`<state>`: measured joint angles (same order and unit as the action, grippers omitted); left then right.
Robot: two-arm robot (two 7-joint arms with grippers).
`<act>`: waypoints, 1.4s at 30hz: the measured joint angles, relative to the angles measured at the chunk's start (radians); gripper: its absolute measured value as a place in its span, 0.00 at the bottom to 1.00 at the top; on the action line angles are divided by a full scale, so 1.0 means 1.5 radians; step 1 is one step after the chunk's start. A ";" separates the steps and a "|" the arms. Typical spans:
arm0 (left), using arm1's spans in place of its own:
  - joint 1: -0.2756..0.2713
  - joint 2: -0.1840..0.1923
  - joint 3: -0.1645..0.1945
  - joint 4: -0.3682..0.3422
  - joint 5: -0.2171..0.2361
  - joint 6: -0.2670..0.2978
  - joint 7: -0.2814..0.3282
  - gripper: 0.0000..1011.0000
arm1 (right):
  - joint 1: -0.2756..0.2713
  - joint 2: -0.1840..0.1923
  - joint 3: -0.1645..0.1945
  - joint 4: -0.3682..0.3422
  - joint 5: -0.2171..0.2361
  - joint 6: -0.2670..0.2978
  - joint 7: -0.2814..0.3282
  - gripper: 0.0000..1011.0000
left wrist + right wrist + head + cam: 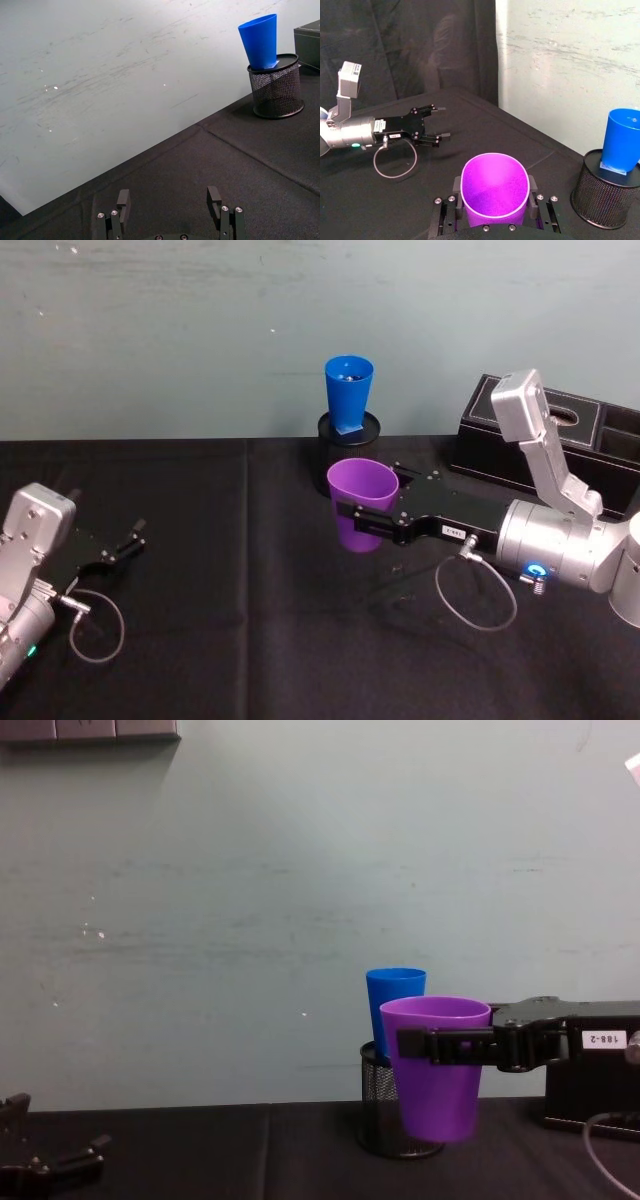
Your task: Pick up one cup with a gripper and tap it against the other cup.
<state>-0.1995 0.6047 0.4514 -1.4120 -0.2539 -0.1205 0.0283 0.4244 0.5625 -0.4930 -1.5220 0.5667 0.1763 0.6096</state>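
Your right tool clamps the purple tapered plastic tumbler below its rim, off the counter, just before the black mesh pen holder bearing the blue tapered plastic tumbler (judge both light, slick, thin-walled). Left tool, parted, rests well left of it.

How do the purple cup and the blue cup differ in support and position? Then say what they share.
The purple cup is clamped in the right gripper, seemingly off the table; the blue cup stands on the upturned black mesh holder. The purple cup is nearer the robot; the blue cup is behind it, by the wall. Both are plain tapered tumblers, mouth up. The left gripper sits open, far left.
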 joint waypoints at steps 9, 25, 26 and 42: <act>0.000 0.000 0.000 0.000 0.000 0.000 0.000 0.99 | 0.000 0.000 0.000 0.000 0.000 0.000 0.000 0.71; 0.000 0.000 0.000 0.000 0.000 0.000 0.000 0.99 | 0.001 0.000 -0.001 0.001 0.000 0.000 -0.001 0.71; 0.000 0.000 0.000 0.000 0.000 0.000 0.000 0.99 | 0.001 -0.001 -0.003 0.003 0.000 -0.001 -0.002 0.71; 0.000 0.000 0.000 0.000 0.000 0.000 0.000 0.99 | -0.013 -0.039 -0.014 0.100 -0.041 -0.084 -0.035 0.71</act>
<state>-0.1995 0.6047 0.4514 -1.4120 -0.2539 -0.1205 0.0283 0.4045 0.5046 -0.5142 -1.3725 0.5049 0.0509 0.5574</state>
